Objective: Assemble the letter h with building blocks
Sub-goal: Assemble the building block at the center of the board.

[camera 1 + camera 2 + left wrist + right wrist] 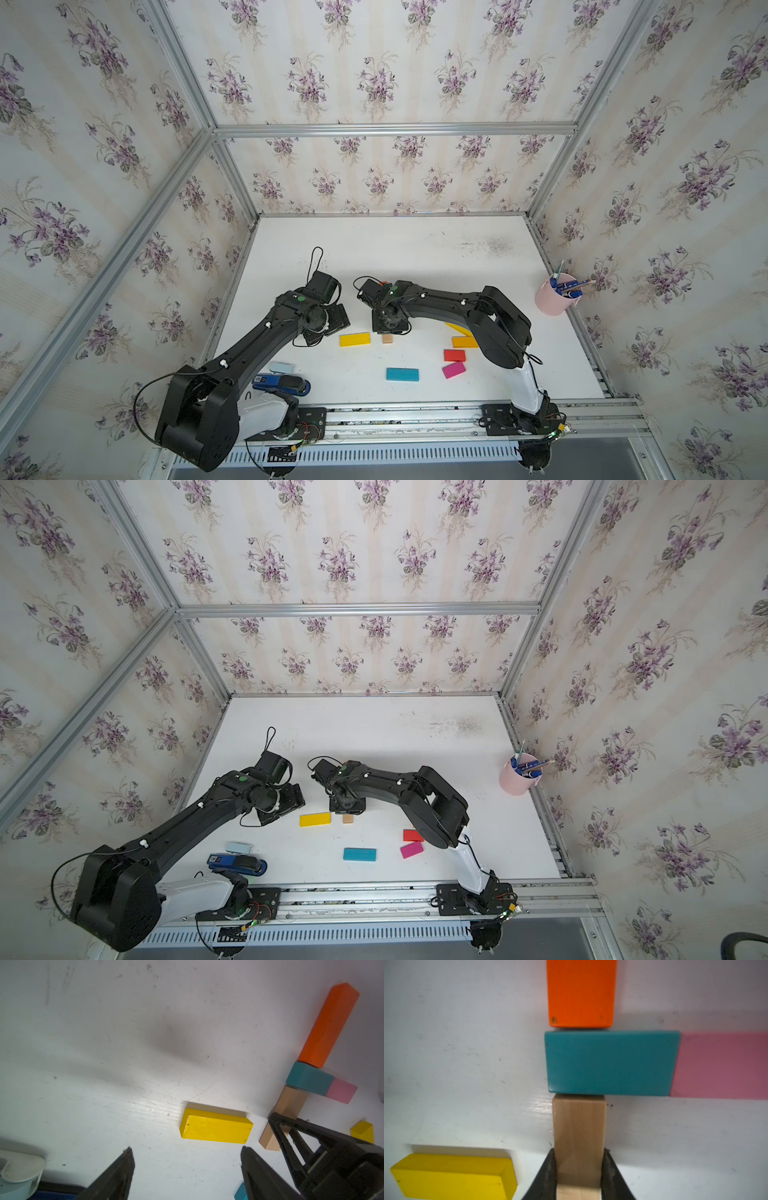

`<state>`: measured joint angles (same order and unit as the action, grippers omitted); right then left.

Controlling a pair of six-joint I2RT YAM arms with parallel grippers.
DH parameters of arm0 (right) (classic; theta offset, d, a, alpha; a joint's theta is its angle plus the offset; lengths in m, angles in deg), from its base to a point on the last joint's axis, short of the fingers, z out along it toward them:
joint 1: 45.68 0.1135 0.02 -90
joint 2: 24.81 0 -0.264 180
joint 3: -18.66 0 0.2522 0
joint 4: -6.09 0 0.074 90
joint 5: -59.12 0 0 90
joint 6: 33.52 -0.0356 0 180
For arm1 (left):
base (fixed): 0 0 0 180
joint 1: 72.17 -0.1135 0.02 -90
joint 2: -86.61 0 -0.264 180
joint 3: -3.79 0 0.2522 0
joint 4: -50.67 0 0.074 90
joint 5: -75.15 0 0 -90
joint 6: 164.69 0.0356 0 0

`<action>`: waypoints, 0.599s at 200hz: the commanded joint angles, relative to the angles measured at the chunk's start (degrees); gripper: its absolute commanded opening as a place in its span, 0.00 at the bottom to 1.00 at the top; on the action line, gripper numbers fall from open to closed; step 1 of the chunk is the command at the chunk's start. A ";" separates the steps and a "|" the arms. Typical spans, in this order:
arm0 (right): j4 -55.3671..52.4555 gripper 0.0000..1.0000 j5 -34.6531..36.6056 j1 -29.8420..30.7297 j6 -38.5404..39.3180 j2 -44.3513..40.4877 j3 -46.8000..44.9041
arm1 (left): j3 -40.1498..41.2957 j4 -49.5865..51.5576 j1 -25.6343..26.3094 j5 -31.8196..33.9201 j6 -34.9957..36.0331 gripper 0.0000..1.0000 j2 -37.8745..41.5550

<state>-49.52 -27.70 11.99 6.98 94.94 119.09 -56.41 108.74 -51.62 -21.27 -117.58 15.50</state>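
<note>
Natural-wood rectangular block (pixel 579 1136) clamped at its near end between the jaws of the right gripper (pixel 579 1152), far end butted against a long edge of the short teal wooden block (pixel 610 1062), at the end away from the pale pink block (pixel 722 1065). On the teal block's opposite long edge, in line with the wood piece, a long orange block (pixel 581 993), touching or very nearly so. Pink piece flush against the teal block's short end. Stem and crossbar of the letter h (pixel 311 1080) apparently laid; right leg not yet there.

Likely trouble: teal block shoved out of both joints by any further push; wood piece dragged askew by jaws opening unevenly.

Apart from the teal block, on its stem side, a long yellow block (pixel 216 1126), with the left gripper (pixel 186 1147) just by it, jaws spread and empty. Near enough to the right gripper to risk a knock.

Farther from the teal block, toward the arm bases: red block (pixel 454 355), magenta block (pixel 453 369), second teal block (pixel 402 374), pale blue rounded pad (pixel 282 367), dark blue stapler-like object (pixel 282 384). None in the way, by the look of it.
</note>
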 commanded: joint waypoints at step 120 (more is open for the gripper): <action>-0.65 0.53 -0.02 0.14 -0.16 0.30 0.34 | 0.41 -0.55 -0.05 -0.62 0.78 0.83 -0.37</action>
<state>-48.97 -28.53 12.05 6.94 95.31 119.57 -56.19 108.28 -51.62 -21.94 -117.54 15.04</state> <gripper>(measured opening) 0.504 0.830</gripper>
